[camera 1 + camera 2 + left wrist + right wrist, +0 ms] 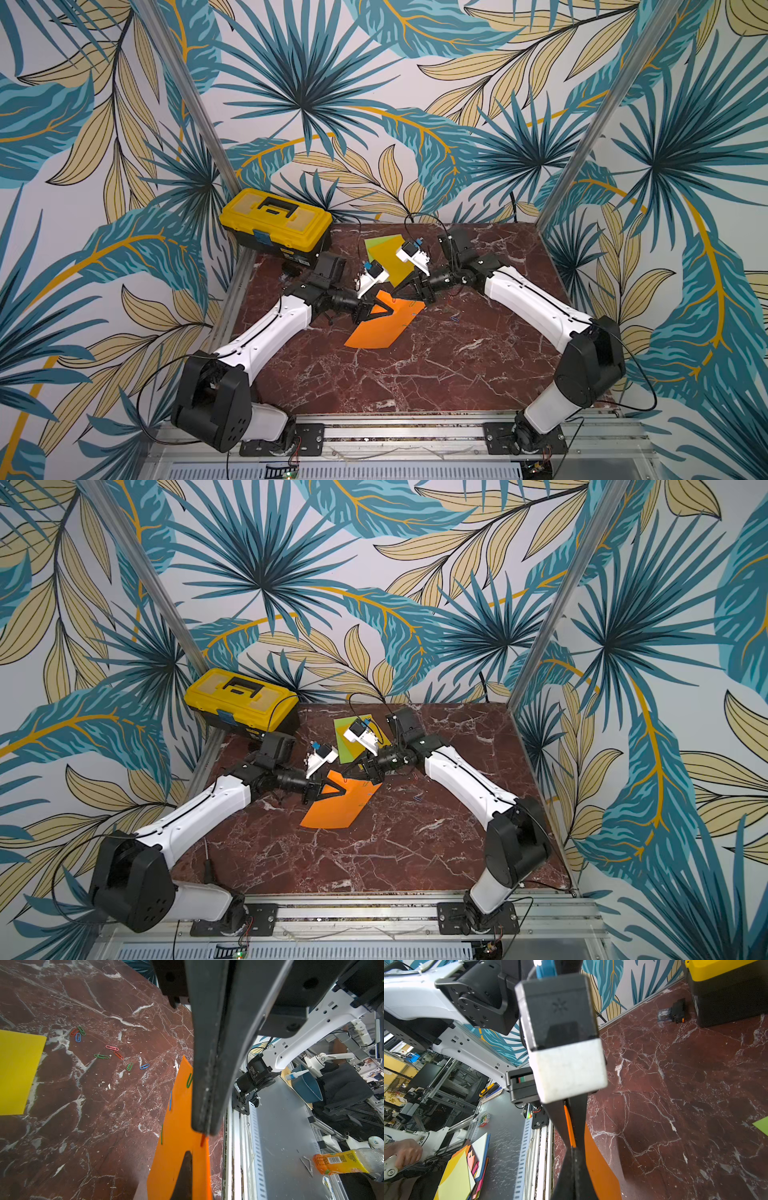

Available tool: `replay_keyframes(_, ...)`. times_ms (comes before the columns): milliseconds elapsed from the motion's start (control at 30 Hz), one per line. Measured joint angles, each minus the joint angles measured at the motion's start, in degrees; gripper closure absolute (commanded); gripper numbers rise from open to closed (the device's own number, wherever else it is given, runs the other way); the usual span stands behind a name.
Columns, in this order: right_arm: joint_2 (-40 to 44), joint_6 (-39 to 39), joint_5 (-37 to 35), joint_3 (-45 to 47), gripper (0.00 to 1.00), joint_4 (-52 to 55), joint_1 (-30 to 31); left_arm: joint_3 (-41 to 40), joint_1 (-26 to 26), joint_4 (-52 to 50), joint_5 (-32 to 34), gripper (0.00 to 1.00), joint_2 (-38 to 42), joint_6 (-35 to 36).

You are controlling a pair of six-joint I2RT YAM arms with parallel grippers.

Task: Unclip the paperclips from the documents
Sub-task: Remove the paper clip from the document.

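Observation:
The orange document [388,332] is held up in the air over mid-table. My left gripper [390,309] [188,1153] is shut on its far end. My right gripper [395,296] [572,1148] meets it from the opposite side, shut on a red paperclip [202,1140] at the sheet's edge. Green [189,1080] and blue [170,1101] paperclips remain clipped along the orange sheet [176,1157]. Several loose paperclips [112,1048] lie on the marble. The golden yellow document [400,266] overlaps the lime green one [380,242] behind the grippers.
A yellow toolbox [276,224] stands at the back left corner, with a small black device [673,1012] beside it. More loose clips [455,319] lie under the right arm. The metal rail [395,432] runs along the table's front edge.

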State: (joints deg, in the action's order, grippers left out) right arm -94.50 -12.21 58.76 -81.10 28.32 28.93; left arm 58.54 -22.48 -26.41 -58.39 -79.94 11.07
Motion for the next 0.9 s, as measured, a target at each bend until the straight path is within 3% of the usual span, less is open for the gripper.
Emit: replay_keyframes(900,0.0,1.2,0.5,0.8,0.96,-1.2,-0.7,0.0,0.0,0.0,-0.1,1.00,0.0,0.0)
